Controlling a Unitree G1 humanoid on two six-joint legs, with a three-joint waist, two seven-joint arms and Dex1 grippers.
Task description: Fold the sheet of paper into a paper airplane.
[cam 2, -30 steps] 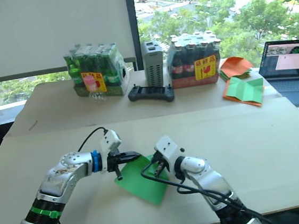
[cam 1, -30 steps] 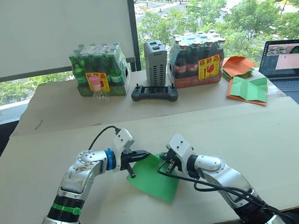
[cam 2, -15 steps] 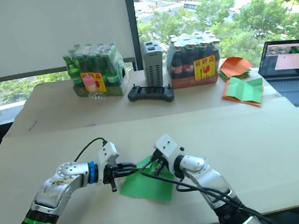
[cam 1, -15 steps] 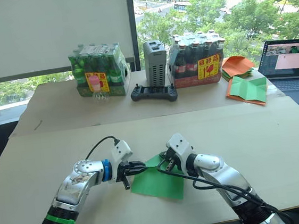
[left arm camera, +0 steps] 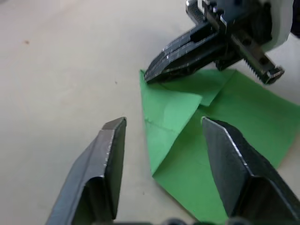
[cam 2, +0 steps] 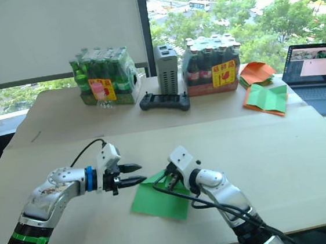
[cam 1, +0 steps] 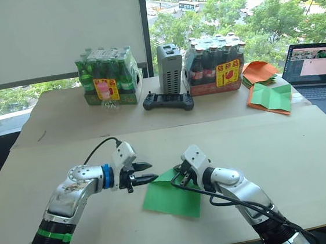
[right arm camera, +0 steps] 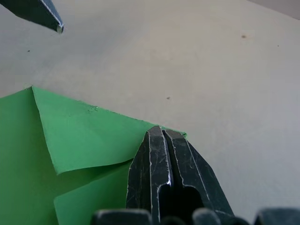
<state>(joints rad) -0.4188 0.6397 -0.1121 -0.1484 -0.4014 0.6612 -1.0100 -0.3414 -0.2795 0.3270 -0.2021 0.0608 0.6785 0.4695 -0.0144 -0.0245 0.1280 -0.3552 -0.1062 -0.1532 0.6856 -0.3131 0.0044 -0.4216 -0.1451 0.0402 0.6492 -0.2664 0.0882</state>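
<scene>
The sheet of paper, bright green, lies flat on the counter with two corner flaps folded inward to meet at a point. The right end effector, fingers closed together, presses down on that pointed end. The left end effector, jaws spread and empty, hovers just beside the sheet's folded edge. Judged step: early nose folds. Next move likely requires creasing the flaps flat while the right keeps the sheet pinned.
</scene>
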